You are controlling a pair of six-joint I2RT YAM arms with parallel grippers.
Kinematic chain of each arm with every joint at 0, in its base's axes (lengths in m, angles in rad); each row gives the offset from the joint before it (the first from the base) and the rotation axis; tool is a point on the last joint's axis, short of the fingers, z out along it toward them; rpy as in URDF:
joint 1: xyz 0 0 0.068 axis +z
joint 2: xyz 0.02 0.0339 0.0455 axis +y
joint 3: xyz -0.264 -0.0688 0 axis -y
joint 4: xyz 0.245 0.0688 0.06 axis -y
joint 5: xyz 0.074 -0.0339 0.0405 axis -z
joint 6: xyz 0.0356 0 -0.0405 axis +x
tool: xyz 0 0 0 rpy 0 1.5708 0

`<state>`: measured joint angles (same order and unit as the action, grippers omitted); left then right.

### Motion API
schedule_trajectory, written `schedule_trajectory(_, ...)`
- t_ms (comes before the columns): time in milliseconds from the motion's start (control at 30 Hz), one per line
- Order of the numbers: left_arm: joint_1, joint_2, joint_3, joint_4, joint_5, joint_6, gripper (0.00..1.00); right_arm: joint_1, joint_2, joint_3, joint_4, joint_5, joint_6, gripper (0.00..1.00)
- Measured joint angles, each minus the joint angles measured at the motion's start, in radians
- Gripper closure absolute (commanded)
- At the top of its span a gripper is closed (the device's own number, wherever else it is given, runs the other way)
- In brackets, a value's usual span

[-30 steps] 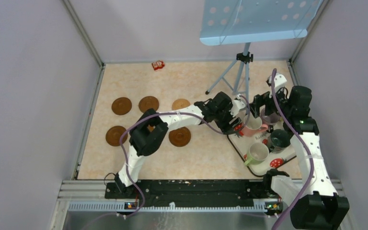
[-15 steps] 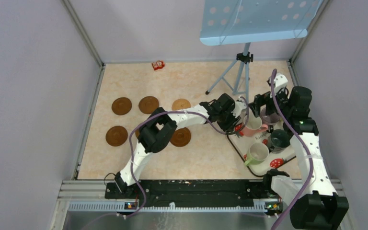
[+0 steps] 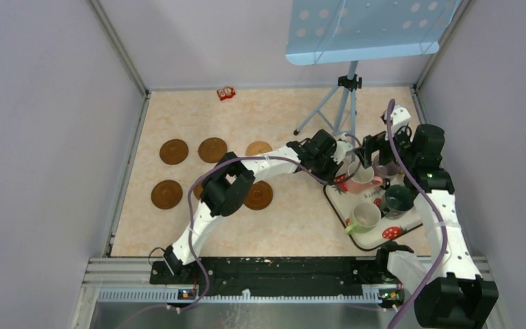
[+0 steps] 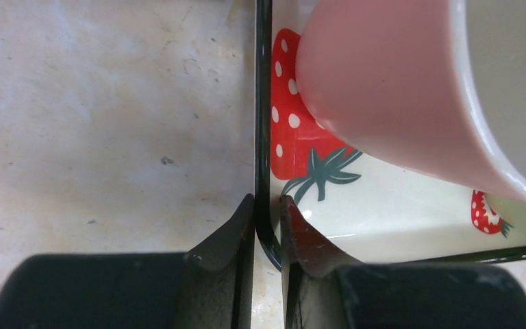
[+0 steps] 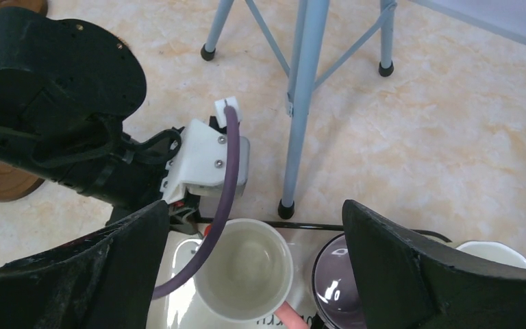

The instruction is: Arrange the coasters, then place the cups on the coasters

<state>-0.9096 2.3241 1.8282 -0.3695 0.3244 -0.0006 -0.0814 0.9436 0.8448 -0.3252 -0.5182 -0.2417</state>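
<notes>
At the table's right edge, the left tool clamps the rim of the strawberry tray — beside a pink cup. The right tool gapes above.

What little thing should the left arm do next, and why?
Probably pull the tray gently toward the coasters. The left tool is shut on its black rim, the pink cup stands on it close by, and the coasters lie off to the left, so a slow drag seems safest.
</notes>
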Motion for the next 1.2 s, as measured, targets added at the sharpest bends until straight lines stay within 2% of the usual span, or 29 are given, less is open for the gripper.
schedule_trajectory(767,0.099,0.008,0.005,0.049,0.004,0.036,1.0,0.001,0.0,0.0,-0.001,-0.03,0.001,0.05)
schedule_trajectory(1200,0.151,-0.047,-0.096,0.1,0.008,0.044,1.0,0.001,0.0,0.0,-0.001,-0.034,0.002,0.05)
